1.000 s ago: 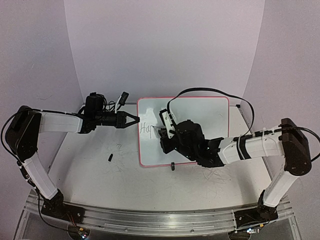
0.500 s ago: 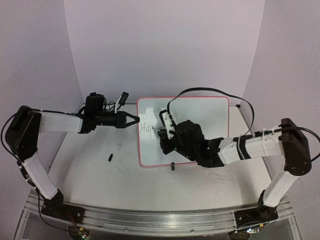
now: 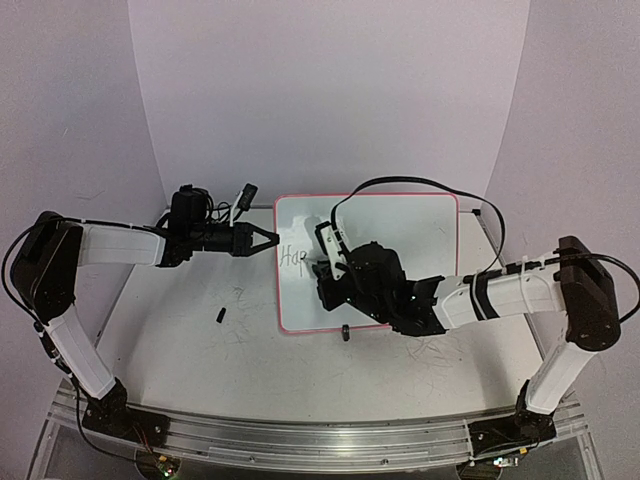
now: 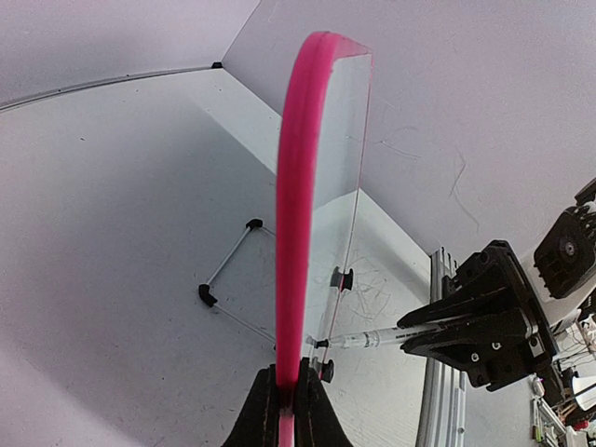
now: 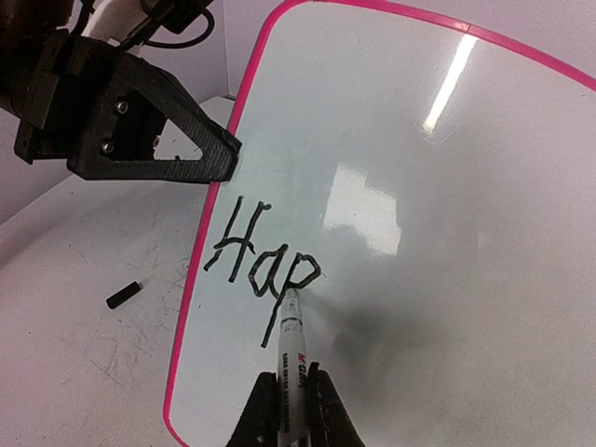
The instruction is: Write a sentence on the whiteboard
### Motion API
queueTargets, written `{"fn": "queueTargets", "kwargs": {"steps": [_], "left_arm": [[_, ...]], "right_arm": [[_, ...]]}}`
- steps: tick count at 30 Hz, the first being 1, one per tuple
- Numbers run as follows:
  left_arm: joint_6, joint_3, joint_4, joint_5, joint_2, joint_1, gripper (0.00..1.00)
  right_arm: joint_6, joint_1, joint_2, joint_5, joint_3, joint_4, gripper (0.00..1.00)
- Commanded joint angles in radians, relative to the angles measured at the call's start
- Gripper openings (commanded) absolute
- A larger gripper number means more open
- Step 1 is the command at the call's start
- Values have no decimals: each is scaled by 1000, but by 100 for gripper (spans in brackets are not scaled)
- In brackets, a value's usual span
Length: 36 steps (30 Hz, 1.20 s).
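Note:
The whiteboard, white with a pink-red rim, stands tilted at the table's middle back. Black letters "Hap" sit near its left edge and show clearly in the right wrist view. My left gripper is shut on the board's left rim, seen edge-on in the left wrist view between the fingers. My right gripper is shut on a white marker. The marker's tip touches the board at the lower part of the "p". The marker also shows in the left wrist view.
A small black marker cap lies on the table left of the board, also in the right wrist view. A black clip foot sits at the board's near edge. A black cable arcs over the board. Faint scribbles mark the tabletop.
My right gripper with the marker has shifted slightly left and down along the board by the "p". The left arm and the board have not moved.

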Motion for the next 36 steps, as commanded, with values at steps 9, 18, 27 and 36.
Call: {"fn": "queueTargets", "kwargs": {"steps": [9,18,27,36], "left_arm": [[7,-8,36,47,-44,-17,0],[4,-9,36,46,-50,-17,0],[5,-6,36,48,-45,-17,0],[5,-6,36,51,-45,-17,0]], "right_arm": [[-6,-34,-95,-38,-46,42,0],[-27,-33,-70,-31,-12,46,0],[-28,-34,-57,-6,-1,53,0],[-28,-34,-37,9,8,46,0]]}}
